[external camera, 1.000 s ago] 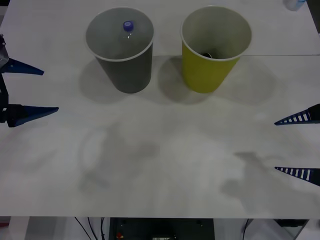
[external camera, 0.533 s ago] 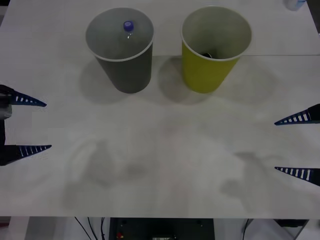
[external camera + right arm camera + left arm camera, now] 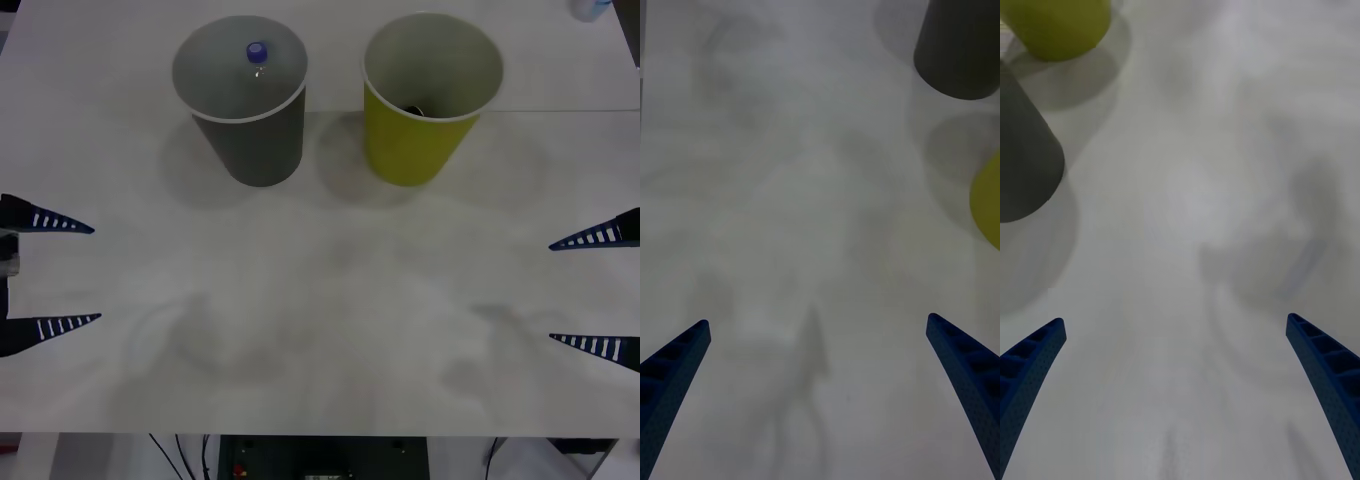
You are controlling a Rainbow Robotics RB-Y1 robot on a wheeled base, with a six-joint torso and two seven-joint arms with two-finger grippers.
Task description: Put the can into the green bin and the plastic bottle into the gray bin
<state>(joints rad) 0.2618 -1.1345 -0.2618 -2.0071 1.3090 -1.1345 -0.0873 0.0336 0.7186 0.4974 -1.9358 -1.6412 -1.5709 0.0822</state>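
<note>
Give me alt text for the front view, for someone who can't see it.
Two cups stand on a white table: the gray bin holding the plastic bottle, the green bin beside it. The left gripper and right gripper hang open at the edges.

gray bin (image 3: 245,120) left of green bin (image 3: 425,110) | plastic bottle (image 3: 257,53) in gray bin

Only the plastic bottle's (image 3: 257,52) cap shows inside the gray bin (image 3: 250,130).
</note>
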